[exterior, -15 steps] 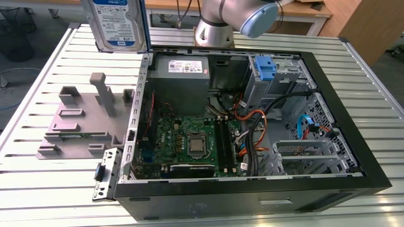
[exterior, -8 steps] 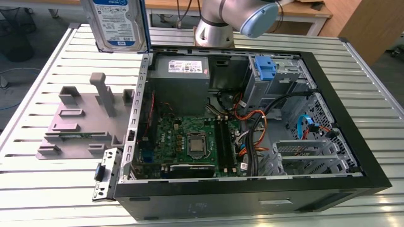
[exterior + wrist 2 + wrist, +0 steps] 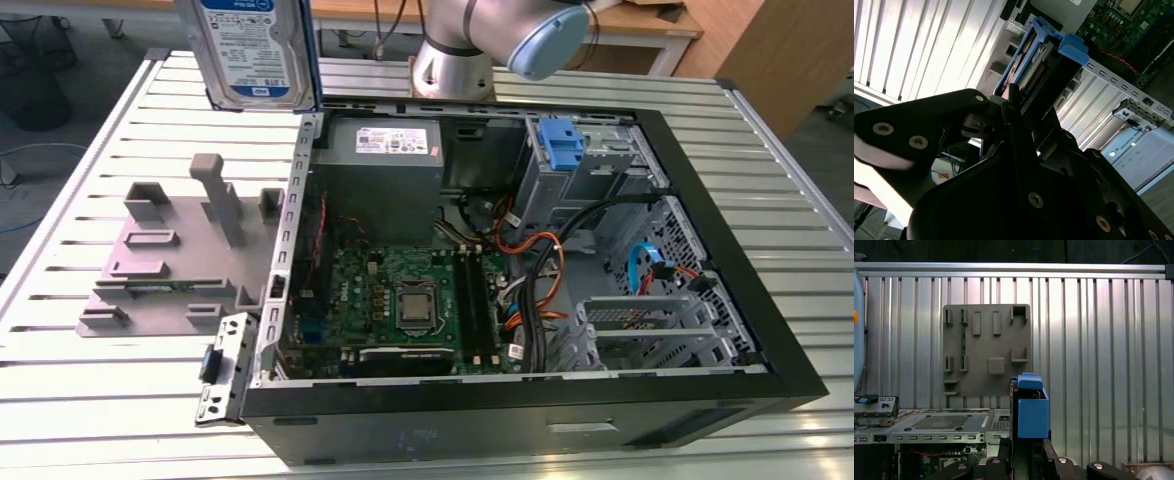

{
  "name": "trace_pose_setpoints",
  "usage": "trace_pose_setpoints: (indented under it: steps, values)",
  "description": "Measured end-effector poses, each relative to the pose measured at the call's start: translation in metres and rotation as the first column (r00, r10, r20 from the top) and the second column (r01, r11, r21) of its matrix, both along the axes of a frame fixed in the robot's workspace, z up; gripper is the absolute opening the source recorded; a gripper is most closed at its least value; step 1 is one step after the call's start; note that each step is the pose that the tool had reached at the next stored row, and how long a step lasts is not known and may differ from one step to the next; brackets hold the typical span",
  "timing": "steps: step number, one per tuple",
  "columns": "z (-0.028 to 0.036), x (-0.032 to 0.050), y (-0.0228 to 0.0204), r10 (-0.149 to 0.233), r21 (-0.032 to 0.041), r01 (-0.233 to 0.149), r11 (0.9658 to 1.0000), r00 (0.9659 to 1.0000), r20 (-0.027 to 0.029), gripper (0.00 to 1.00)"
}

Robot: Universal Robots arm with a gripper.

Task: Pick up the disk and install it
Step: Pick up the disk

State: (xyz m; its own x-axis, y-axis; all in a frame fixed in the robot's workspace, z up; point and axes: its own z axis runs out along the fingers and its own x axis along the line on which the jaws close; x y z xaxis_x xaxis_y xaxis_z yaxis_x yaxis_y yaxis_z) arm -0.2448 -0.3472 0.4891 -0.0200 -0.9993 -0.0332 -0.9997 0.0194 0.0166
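Observation:
The disk [image 3: 248, 48], a silver drive with a white and blue label in a blue carrier, hangs upright in the air. It is above the table at the exterior view's far left, just outside the open computer case [image 3: 747, 300]. In both wrist views my gripper [image 3: 1024, 107] [image 3: 1026, 455] is shut on one end of the disk [image 3: 1040, 57] [image 3: 1032, 412]. The carrier's blue tab points away from the fingers. The grey fixture plate [image 3: 986, 347] lies below and beyond the disk.
The grey fixture plate [image 3: 167, 265] with upright pegs lies on the slatted metal table [image 3: 94, 400] beside the case. Inside the case are a grey power-supply box [image 3: 380, 150], a motherboard [image 3: 400, 300], loose cables [image 3: 541, 270] and a bare blue bracket [image 3: 563, 145]. The arm's base [image 3: 454, 65] stands behind the case.

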Motion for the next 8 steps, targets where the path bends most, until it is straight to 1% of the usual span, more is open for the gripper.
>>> trace_pose_setpoints:
  steps: [8]
  values:
    - [0.0, 0.0112, 0.0008, 0.0, -0.0001, 0.0, 1.0, 1.0, -0.0001, 0.35]
